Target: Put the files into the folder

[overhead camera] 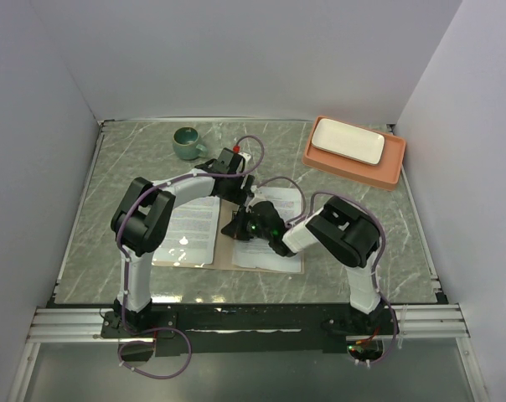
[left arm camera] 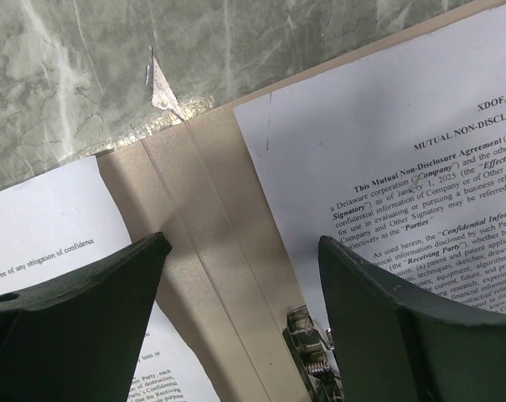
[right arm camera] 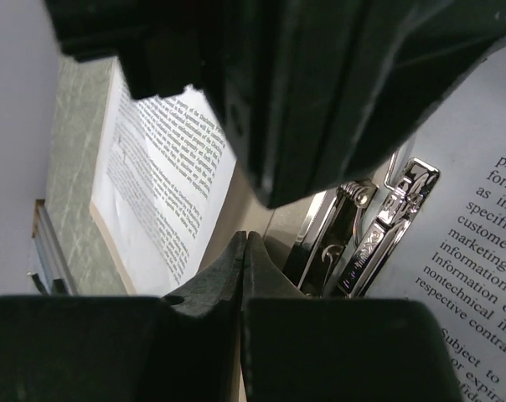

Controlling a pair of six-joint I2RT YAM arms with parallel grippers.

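Note:
The tan folder (overhead camera: 224,253) lies open on the table, a printed white sheet on its left half (overhead camera: 190,226) and another on its right half (overhead camera: 268,258). My left gripper (overhead camera: 239,191) hovers open over the folder's spine (left arm camera: 198,218), one sheet (left arm camera: 60,226) to its left and the other (left arm camera: 379,142) to its right, and the metal clip (left arm camera: 310,358) just below. My right gripper (overhead camera: 236,228) is shut and empty, its tips (right arm camera: 245,237) down at the spine beside the shiny clip (right arm camera: 379,222). The left gripper hangs right above it.
A green mug (overhead camera: 186,142) stands at the back left. An orange tray (overhead camera: 391,167) with a white plate (overhead camera: 348,140) sits at the back right. White walls close in both sides. The table has a worn patch (left arm camera: 161,84) just beyond the folder's far edge.

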